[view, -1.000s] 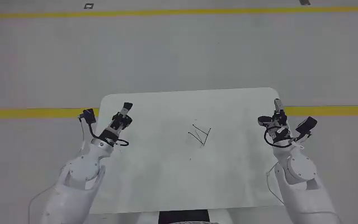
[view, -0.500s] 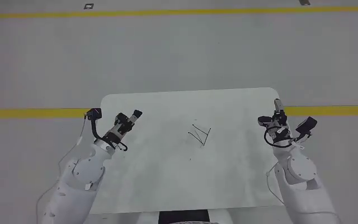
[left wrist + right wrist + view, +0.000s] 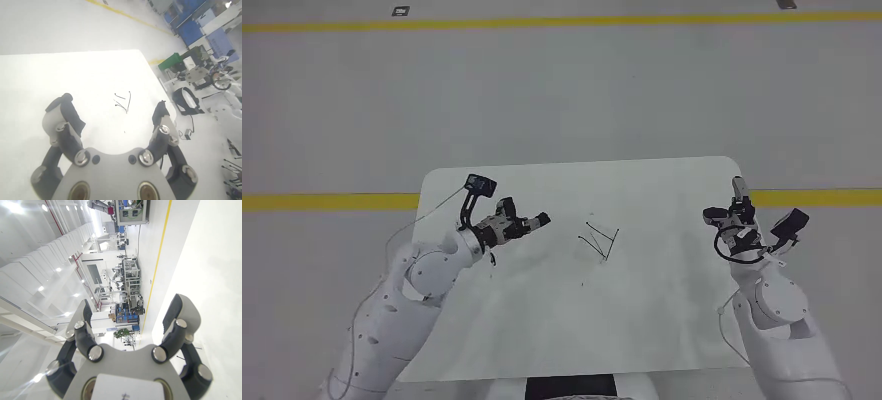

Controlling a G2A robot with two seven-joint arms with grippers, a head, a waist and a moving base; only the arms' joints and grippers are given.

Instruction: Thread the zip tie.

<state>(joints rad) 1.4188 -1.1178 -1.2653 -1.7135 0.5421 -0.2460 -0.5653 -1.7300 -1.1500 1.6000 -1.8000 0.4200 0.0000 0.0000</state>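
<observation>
— So, where do the zip ties (image 3: 599, 241) lie?

— Flat on the white table (image 3: 672, 310), a little right of its middle. They are a few thin black strands crossing one another in a loose bunch, and I cannot tell exactly how many. The left wrist view has the zip ties (image 3: 123, 103) ahead, framed between that arm's fingers.

— And the left gripper (image 3: 532, 221)?

— It hangs over the left half of the table, pointed at the bunch and well short of it. Its own camera shows the left gripper (image 3: 114, 99) with its fingers (image 3: 70, 113) spread wide and nothing between them.

— The right gripper (image 3: 738, 190)?

— At the table's right edge, well apart from the zip ties, pointing toward the far side. Its wrist view shows the right gripper (image 3: 130, 299) with the black pads (image 3: 171, 311) far apart, holding nothing.

— Anything else?

— A tiny dark speck (image 3: 581, 284) on the table, nearer the robot than the zip ties and too small to make out. On the floor a yellow line (image 3: 562, 22) runs beyond the far side. A second yellow line (image 3: 322, 201) shows to the left and right of the table.
</observation>
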